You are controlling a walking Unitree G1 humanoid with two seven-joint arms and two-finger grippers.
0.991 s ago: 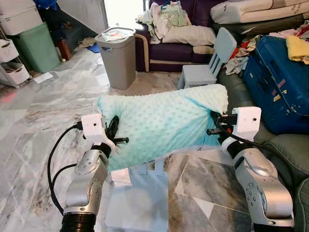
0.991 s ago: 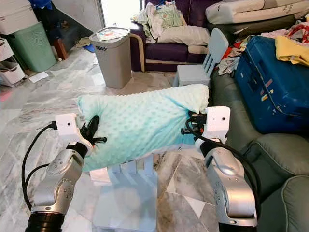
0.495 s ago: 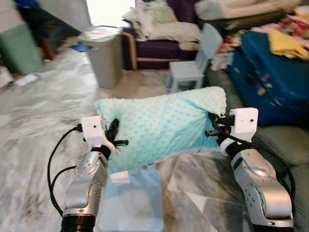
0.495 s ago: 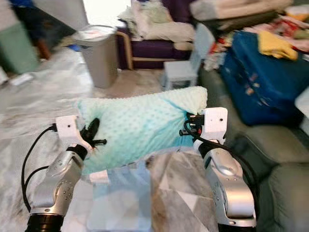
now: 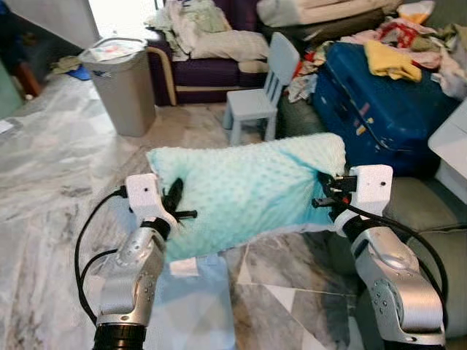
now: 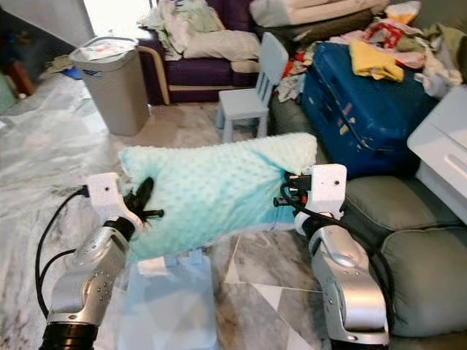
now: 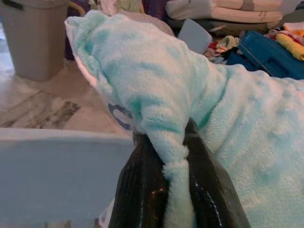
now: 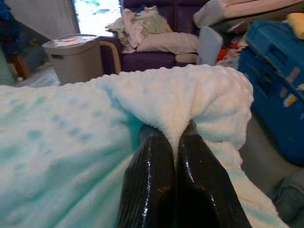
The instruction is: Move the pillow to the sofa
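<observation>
You have the mint pillow (image 5: 244,191) held up between both arms above the marble floor (image 5: 58,175). Your left end effector (image 7: 164,190) and right end effector (image 8: 176,156) each pinch a fold of its fabric, fingers clenched tight.

Head stereo pair: high, facing forward and down, both eyes sharing pillow (image 5: 244,189) and blue suitcase (image 6: 357,109) | left wrist cam: close along its fingers (image 7: 142,190) | right wrist cam: close along its fingers (image 8: 147,185), bin (image 8: 73,61) beyond
</observation>
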